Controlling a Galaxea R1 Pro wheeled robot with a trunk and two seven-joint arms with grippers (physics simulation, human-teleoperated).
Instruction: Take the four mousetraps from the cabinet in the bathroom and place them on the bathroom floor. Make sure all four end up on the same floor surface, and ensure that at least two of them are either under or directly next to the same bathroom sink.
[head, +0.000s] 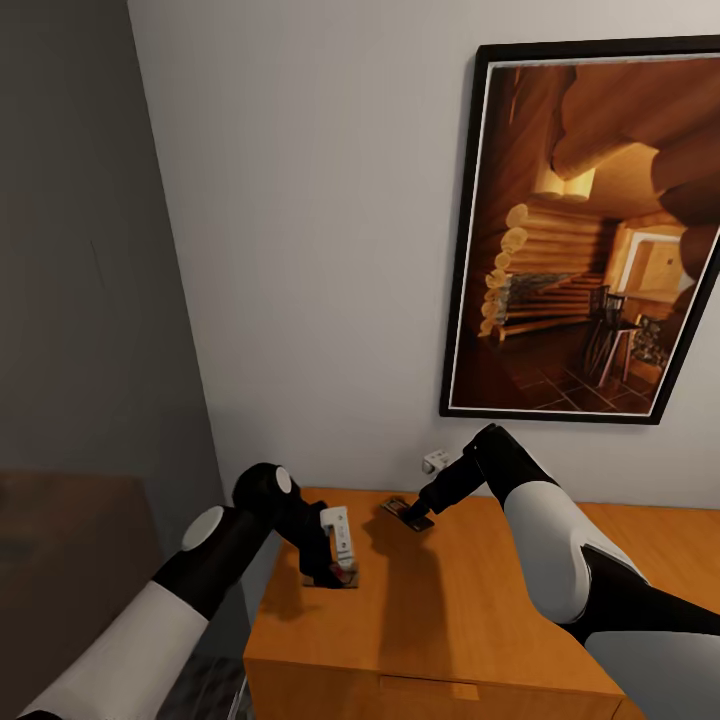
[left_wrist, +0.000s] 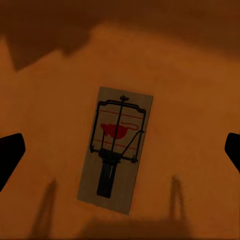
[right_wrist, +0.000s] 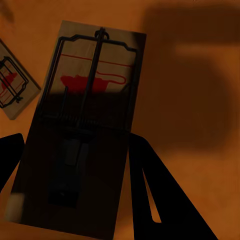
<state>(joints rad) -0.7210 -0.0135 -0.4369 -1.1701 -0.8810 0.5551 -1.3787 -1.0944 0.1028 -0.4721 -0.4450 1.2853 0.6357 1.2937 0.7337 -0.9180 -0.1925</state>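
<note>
The cabinet (head: 440, 610) carries the mousetraps on its flat top, so pickup is in hand. The right gripper (head: 424, 508) has its jaws closed on one mousetrap (right_wrist: 80, 135) (apparently raised), which next needs carrying floorward. The left gripper (head: 335, 570) hovers spread wide over another trap (left_wrist: 116, 149); it must descend and close. Its fingers partly hide that trap in the head view.

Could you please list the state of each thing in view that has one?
Left gripper: open, over a mousetrap.
Left mousetrap: flat on the cabinet top, ungripped.
Right gripper: closed on a mousetrap.
Right mousetrap: between the fingers.
Third mousetrap: lying flat.
</note>
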